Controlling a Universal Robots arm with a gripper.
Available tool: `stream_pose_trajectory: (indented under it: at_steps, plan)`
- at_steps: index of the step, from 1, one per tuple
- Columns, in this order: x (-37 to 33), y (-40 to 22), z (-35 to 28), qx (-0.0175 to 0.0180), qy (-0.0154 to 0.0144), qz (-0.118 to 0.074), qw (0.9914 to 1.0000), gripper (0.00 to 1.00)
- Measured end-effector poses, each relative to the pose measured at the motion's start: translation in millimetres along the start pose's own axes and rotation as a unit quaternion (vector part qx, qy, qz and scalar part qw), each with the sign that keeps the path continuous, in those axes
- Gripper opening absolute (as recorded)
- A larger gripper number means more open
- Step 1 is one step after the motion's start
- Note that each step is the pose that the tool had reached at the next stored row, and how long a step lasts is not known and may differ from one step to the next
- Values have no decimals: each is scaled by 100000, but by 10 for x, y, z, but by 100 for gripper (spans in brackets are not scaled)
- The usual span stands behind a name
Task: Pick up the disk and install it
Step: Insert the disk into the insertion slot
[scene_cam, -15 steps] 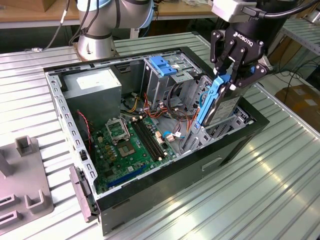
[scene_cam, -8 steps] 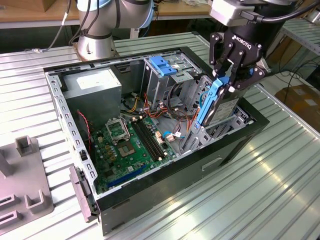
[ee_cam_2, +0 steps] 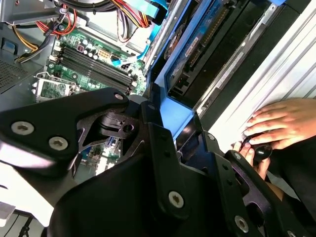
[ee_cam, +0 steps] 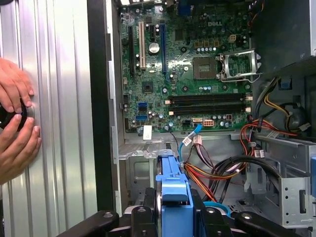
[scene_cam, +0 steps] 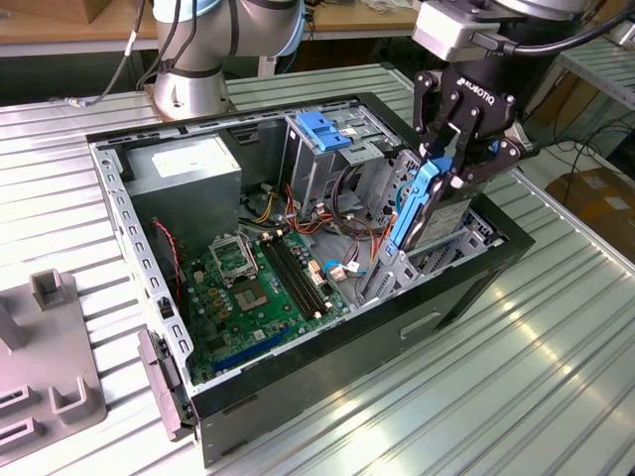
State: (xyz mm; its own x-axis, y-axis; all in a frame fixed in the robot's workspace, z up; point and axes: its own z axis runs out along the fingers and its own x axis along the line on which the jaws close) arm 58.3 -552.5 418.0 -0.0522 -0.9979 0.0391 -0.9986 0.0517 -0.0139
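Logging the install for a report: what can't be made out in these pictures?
Exterior view: the disk's lower end, held by the gripper, is hidden behind the computer case's metal frame; seating cannot be judged.
First wrist view: the black object is covered by a person's hands and cut off by the edge.
Second wrist view: the gripper's fingers hide part of the disk.

My matt black gripper (scene_cam: pixel 448 167) clamps the disk (scene_cam: pixel 422 203): dull grey metal framed in smooth blue plastic. At the exterior view's lower right, the ribbed metal table (scene_cam: pixel 556 327) shines.
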Motion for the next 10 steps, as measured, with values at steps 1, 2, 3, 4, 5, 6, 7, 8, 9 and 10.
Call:
stream_pose_trajectory:
  at_steps: [1,2,3,4,5,6,7,8,9,10]
  plan:
    - [0,0,8,-11,-1,1,100000,37]
    - [0,0,14,-20,-3,1,100000,37]
    - [-1,1,53,-85,6,-2,100000,37]
    - [-1,0,101,-183,16,-7,100000,37]
    - [-1,-1,163,-332,13,-13,99999,37]
    - [0,-2,169,-347,8,-15,99999,37]
    - [0,-2,176,-368,12,-14,99999,37]
    - [0,-2,183,-389,21,-15,99999,37]
    - [1,-2,189,-405,22,-15,99999,37]
    - [1,-2,196,-425,24,-16,99999,37]
